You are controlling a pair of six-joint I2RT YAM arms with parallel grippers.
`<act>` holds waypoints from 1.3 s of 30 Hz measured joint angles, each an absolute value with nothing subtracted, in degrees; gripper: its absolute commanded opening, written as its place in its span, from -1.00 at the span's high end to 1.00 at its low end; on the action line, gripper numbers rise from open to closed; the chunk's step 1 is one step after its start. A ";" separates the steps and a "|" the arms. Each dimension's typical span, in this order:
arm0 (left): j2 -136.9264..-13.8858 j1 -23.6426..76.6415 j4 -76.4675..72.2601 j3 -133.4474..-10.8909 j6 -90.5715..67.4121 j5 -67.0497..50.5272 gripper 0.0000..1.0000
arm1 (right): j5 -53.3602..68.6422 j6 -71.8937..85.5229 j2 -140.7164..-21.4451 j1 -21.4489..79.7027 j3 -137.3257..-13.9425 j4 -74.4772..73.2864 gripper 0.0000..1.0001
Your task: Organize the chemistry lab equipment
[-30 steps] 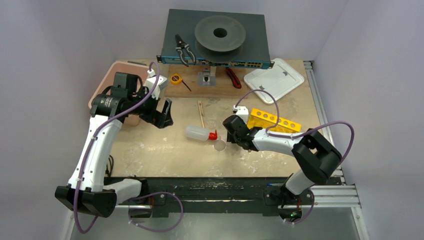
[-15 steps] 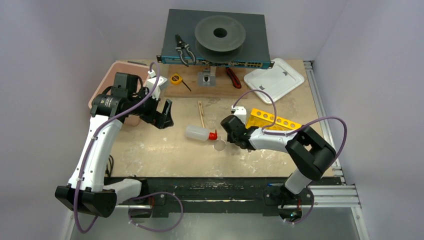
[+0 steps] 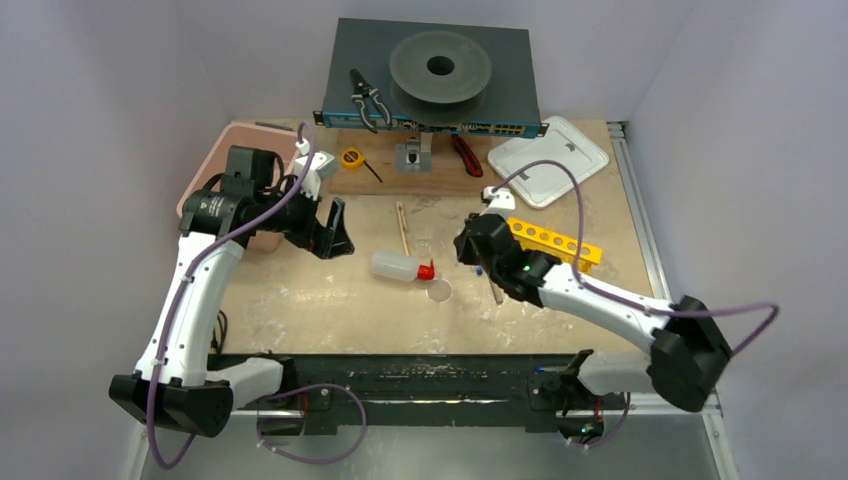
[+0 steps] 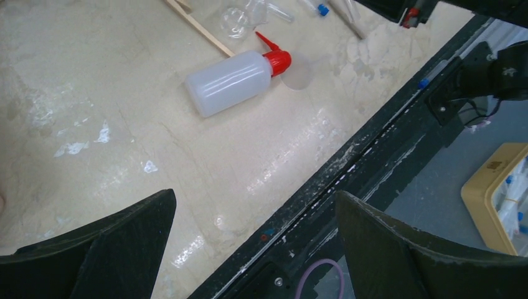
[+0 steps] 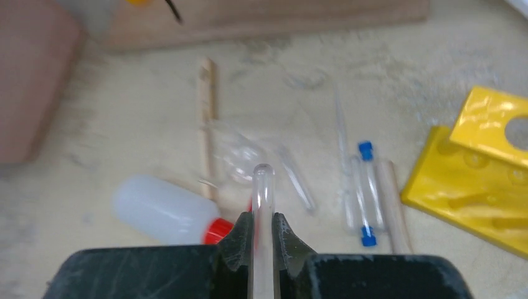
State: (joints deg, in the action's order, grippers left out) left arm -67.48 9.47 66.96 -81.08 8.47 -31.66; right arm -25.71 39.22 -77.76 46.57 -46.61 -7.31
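My right gripper (image 5: 263, 219) is shut on a thin clear tube (image 5: 263, 187), whose rounded end sticks out past the fingertips. In the top view this gripper (image 3: 470, 245) is above the table, just left of the yellow tube rack (image 3: 548, 238). Below it lie blue-capped tubes (image 5: 367, 193), a wooden stick (image 5: 207, 124) and the white squeeze bottle with red cap (image 5: 162, 208). The bottle (image 3: 397, 266) lies on its side next to the small round dish (image 3: 439, 291). My left gripper (image 3: 335, 228) is open and empty, left of the bottle (image 4: 233, 81).
A pink tray (image 3: 215, 165) sits at the far left and a white lid (image 3: 548, 155) at the far right. A wooden board holds the yellow tape measure (image 3: 351, 157) and red-handled tool (image 3: 466, 155). Pliers (image 3: 367, 100) lie on the black box. The table's front rail (image 4: 373, 143) is close.
My right gripper has risen and shifted slightly up and right with the clear tube, and its elbow has swung far out to the right. The left arm has barely moved.
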 measured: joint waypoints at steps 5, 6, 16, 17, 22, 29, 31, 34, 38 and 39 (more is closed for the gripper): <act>-62.39 9.43 61.47 -76.55 2.55 -38.85 -1.00 | -22.81 38.09 -64.66 48.10 -46.41 1.56 1.00; -59.77 9.47 58.96 -73.97 0.45 -41.28 -1.00 | -22.22 37.87 -62.92 48.88 -46.04 4.21 1.00; -52.77 11.35 41.15 -64.62 -11.31 -56.82 -1.00 | -18.74 35.24 -64.42 60.71 -47.24 20.56 1.00; -53.15 11.79 39.92 -64.40 -12.01 -57.60 -1.00 | -18.72 34.94 -65.36 61.84 -47.94 21.37 1.00; -54.85 13.58 34.15 -64.34 -15.27 -61.52 -0.91 | -18.65 34.00 -68.38 66.13 -51.33 24.75 1.00; -55.07 13.69 29.28 -63.83 -19.42 -65.76 -0.50 | -19.62 33.43 -68.58 67.88 -53.91 28.40 1.00; -54.78 13.69 28.29 -63.83 -20.62 -66.39 -0.28 | -19.90 33.61 -68.79 67.94 -54.26 29.19 1.00; -54.43 13.69 25.85 -63.81 -23.46 -67.48 -0.04 | -19.99 34.09 -69.43 67.99 -54.43 30.55 1.00; -54.35 13.69 22.98 -63.72 -26.15 -68.42 -0.02 | -20.03 34.79 -70.11 68.12 -54.43 31.70 1.00; -54.35 13.69 22.52 -63.72 -26.70 -68.55 -0.03 | -20.03 34.85 -70.11 68.20 -54.43 31.99 1.00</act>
State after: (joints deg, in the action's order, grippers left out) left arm -54.35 13.69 22.52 -63.72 -26.70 -68.55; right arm -20.03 34.85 -70.11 68.20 -54.43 31.99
